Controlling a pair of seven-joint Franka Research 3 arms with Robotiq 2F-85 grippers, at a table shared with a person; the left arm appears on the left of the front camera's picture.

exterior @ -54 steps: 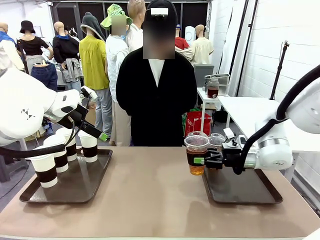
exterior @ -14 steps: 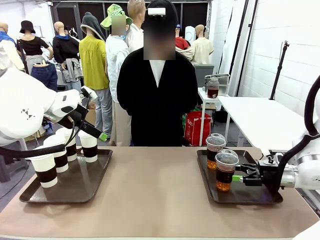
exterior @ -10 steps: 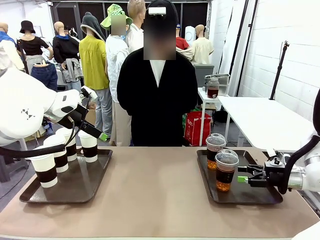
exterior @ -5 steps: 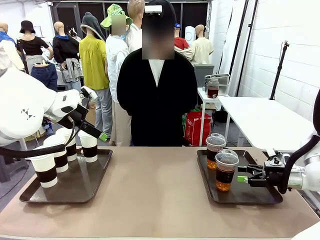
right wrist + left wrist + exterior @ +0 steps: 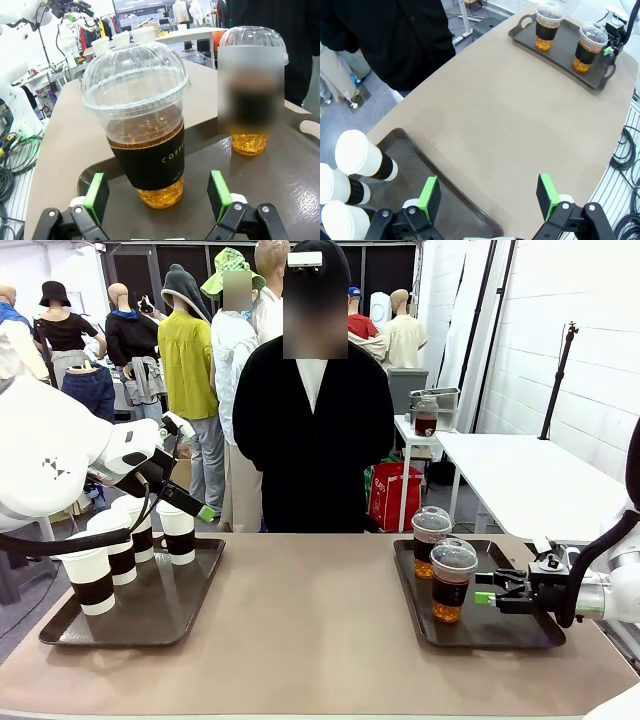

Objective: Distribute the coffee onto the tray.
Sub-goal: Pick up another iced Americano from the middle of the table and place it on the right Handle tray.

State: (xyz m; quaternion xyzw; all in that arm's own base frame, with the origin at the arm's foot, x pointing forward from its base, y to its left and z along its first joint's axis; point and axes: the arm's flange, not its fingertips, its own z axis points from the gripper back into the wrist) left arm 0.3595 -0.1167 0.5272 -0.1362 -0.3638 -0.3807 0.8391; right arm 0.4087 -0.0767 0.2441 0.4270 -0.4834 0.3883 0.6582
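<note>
Clear cups: near clear cup [image 5: 453, 580] and far clear cup [image 5: 431, 540] both stand upright on the right tray [image 5: 525, 632], each with a domed lid, dark sleeve and amber drink.
Right gripper [image 5: 486, 597]: just beside the near clear cup, jaws spread, grasping nothing; the cup stands free ahead of the green pads [image 5: 96, 190].
Left gripper [image 5: 490, 197]: raised over the left tray [image 5: 150, 625], jaws released and empty.
White cups: four paper cups [image 5: 178, 531] with brown sleeves stand on the left tray.
Person [image 5: 315, 430]: stands at the far side of the table [image 5: 310, 630].
</note>
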